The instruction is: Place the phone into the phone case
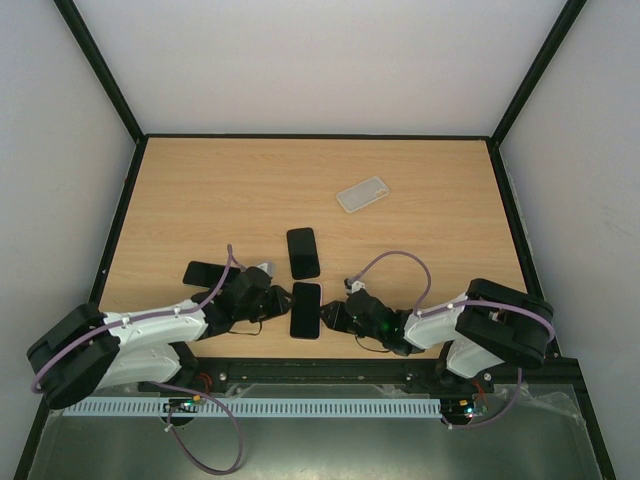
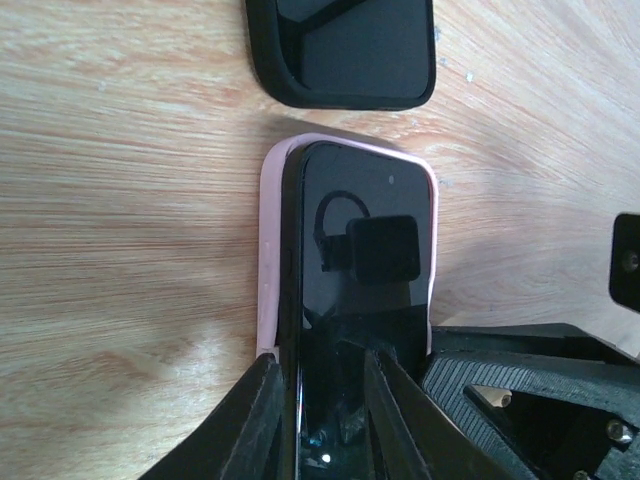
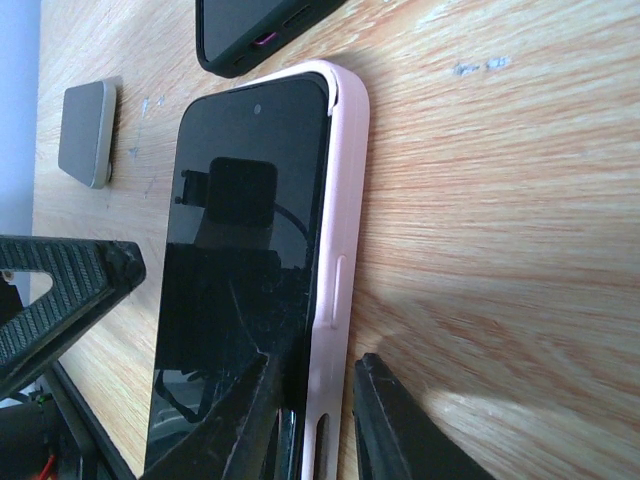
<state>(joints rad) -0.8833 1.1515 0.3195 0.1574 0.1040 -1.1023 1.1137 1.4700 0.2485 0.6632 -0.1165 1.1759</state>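
The phone [image 1: 306, 310] lies flat, screen up, near the front edge of the table [image 1: 200, 190], right between the 2 arms. It sits in a pink phone case [image 2: 268, 250]. The pink rim shows along both long sides and around the far end. The near end is hidden behind the fingers, so I cannot tell if it is pushed all the way in.

The left gripper [image 2: 320, 375] is pinched on the phone's long side: 1 finger [image 2: 255, 420] touches the pink rim and the other rests on the screen. The right gripper [image 3: 312, 375] straddles the other long side, 1 finger on the glass and 1 just beside the pink rim. I cannot tell if it is squeezing or only close.

A 2nd black phone [image 1: 303, 252] lies just past the far end, cut off in both wrist views. A 3rd black phone [image 1: 205, 273] lies to the left, partly hidden by the left arm. A clear case [image 1: 363, 194] lies well apart, farther back.
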